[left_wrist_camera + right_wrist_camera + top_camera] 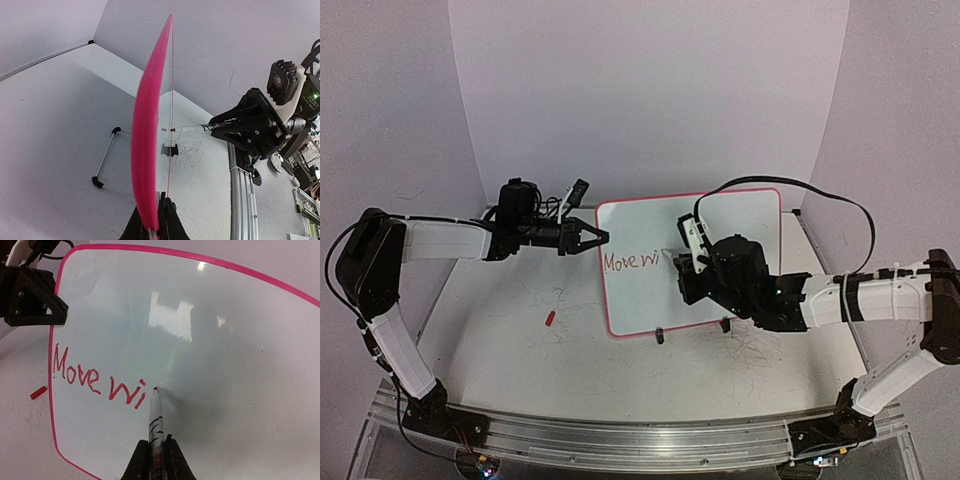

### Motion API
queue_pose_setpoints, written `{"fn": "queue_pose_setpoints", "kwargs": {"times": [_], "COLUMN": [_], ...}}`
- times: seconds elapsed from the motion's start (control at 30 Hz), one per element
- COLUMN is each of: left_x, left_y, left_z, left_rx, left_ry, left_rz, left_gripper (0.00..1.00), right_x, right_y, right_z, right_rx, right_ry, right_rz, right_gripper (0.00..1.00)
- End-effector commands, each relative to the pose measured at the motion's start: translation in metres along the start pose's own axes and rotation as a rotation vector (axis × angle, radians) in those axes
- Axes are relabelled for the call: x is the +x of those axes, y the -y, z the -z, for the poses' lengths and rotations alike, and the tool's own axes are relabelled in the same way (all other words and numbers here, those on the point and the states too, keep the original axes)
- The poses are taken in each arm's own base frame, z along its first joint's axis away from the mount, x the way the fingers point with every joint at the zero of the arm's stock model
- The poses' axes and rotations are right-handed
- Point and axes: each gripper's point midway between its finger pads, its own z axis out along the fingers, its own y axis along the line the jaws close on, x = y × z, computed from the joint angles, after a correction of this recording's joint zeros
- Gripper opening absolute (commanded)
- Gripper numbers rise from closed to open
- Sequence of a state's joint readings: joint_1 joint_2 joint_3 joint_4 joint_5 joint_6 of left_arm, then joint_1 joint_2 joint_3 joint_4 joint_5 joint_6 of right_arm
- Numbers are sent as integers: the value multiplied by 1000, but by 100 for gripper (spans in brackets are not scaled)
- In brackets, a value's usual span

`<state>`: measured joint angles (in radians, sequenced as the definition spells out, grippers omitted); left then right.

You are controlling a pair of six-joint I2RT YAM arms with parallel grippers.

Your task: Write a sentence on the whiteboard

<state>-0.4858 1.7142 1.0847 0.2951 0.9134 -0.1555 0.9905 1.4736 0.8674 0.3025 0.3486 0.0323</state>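
Whiteboard on table; L hand at L edge, R hand w/ marker in front.

The right wrist view's bottom edge cuts off the right pincer, the marker it grips and the lower right of the whiteboard. In the left wrist view the rim is blurred where the left pincer, also cropped, clamps it. A red bit on the desk is too small to name.

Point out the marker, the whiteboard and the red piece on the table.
marker point(156, 415), right wrist view, striped barrel.
whiteboard point(750, 215), top view, bare white face.
red piece point(549, 319), top view, its middle.
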Motion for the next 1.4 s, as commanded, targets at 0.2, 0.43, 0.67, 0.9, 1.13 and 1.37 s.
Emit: {"fn": "queue_pose_setpoints", "kwargs": {"times": [0.2, 0.43, 0.67, 0.9, 1.13, 1.37], "left_x": [-8, -9, -9, -8, -8, -7], "left_y": [1, 1, 2, 1, 1, 0], "left_z": [3, 4, 4, 4, 4, 3], "left_rx": [-43, -46, -46, -45, -46, -44], "left_ry": [18, 19, 19, 16, 16, 15], "left_rz": [-118, -120, -121, -117, -117, -116], "left_gripper": [0, 0, 0, 0, 0, 0], "right_x": [-25, -13, -2, 9, 18, 24], "right_y": [7, 7, 6, 5, 3, 2], "right_z": [-5, -6, -6, -5, -4, -4], "right_rx": [46, 52, 41, 29, 17, 11], "right_ry": [69, 33, 1, -26, -47, -65], "right_rz": [-27, -14, -18, -22, -20, -20], "right_gripper": [0, 0, 0, 0, 0, 0]}}
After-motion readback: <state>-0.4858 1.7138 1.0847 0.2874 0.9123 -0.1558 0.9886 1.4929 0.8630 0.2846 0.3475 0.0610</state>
